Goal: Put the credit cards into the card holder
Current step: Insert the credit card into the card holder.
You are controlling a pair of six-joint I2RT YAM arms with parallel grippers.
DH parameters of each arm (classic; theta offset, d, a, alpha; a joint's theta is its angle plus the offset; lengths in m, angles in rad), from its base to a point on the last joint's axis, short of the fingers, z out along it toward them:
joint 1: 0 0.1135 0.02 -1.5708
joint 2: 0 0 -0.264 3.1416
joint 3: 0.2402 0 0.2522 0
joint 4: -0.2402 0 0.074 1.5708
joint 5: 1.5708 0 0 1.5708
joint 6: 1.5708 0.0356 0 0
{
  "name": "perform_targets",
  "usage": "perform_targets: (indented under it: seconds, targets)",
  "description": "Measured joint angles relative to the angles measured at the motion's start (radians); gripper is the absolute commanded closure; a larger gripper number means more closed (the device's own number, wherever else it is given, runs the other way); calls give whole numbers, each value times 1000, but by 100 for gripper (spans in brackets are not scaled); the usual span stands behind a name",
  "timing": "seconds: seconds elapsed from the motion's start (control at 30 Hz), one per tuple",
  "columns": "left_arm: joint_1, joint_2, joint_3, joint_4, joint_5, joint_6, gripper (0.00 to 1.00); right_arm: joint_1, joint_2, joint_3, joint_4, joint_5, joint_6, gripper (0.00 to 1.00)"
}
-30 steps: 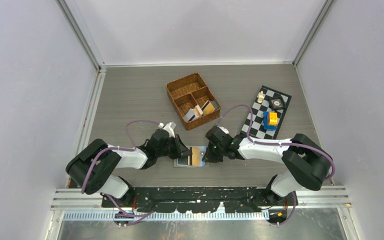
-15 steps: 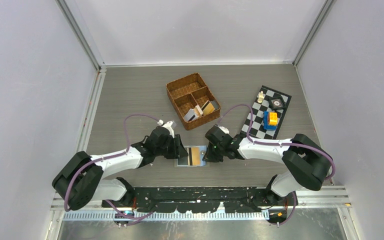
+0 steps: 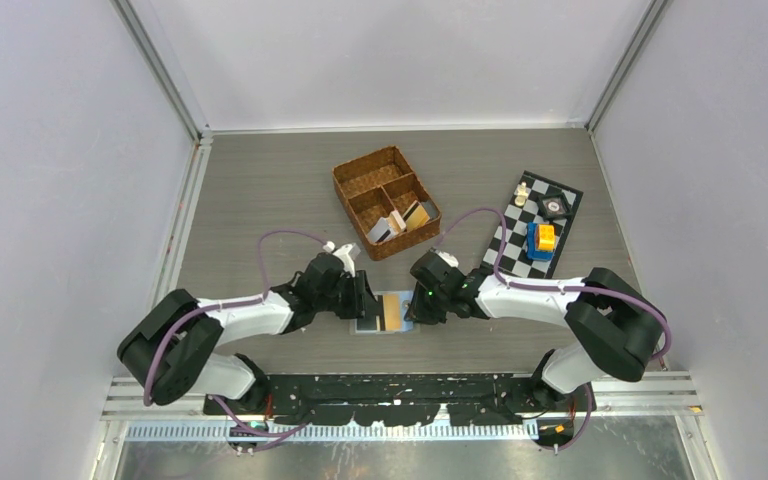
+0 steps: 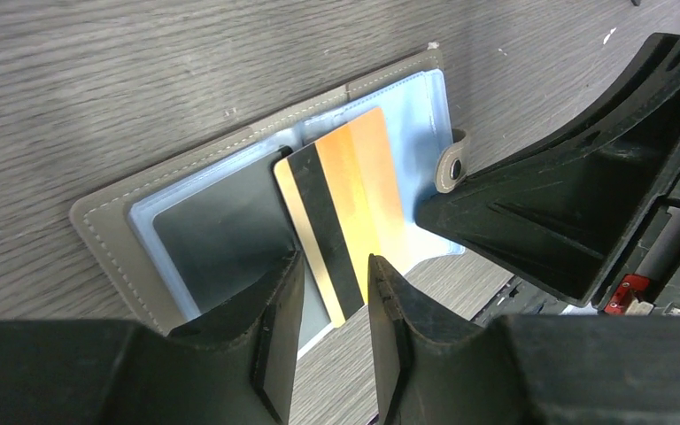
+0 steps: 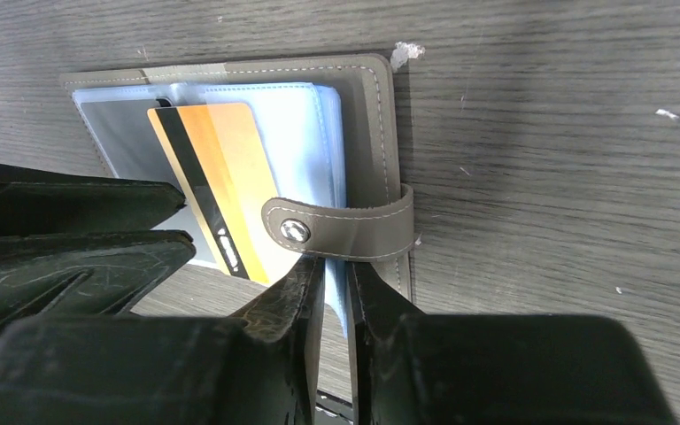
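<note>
Card holder: the card holder (image 3: 397, 296) lay opened flat on the tabletop (image 3: 260, 200), between the two arms and close to their bases.
Orange card: an orange card (image 4: 354, 195) with a dark stripe lay flat on the clear blue sleeves (image 5: 292, 124). Whether its far end was already tucked under the plastic could not be told.
Left fingers: the left fingers (image 4: 270, 310) stood spread, with the card's near end showing in the gap and neither finger clearly touching it.
Right fingers: the right fingers (image 5: 292, 301) were nearly together at the holder's near edge, just under the snap tab (image 5: 336, 230). A sliver of blue sleeve showed in the slit, but whether it was pinched could not be told.
Handling: the card looked light, thin, stiff and slick, so it would likely skate across the plastic. The sleeves looked soft and floppy and would probably buckle if pushed.
Where to hold: probably the card by its short near end, edge-on, and the holder steadied at its stitched cover.
Left wrist view: showed the striped end of the card, and a dark card in the left sleeve.
Right wrist view: showed the full length of the tab, which the other views did not make plain.
Top view: alone showed more cards (image 3: 400, 222) waiting in the wicker basket (image 3: 355, 170), well apart from the holder.
</note>
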Motion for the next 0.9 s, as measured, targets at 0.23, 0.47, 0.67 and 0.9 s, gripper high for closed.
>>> perform_targets:
  seconds: [0.23, 0.47, 0.67, 0.9]
  targets:
    - [-24, 65, 7, 74, 22, -25, 69, 0, -2, 0, 0, 2, 0, 78]
    - [-56, 103, 38, 82, 6, -29, 70, 0, -4, 0, -5, 8, 0, 78]
    - [-79, 119, 53, 86, -21, -37, 70, 0, -8, 0, -16, 11, 0, 78]
    - [-92, 140, 61, 113, -29, -56, 71, -1, -20, -2, -38, 23, 0, 76]
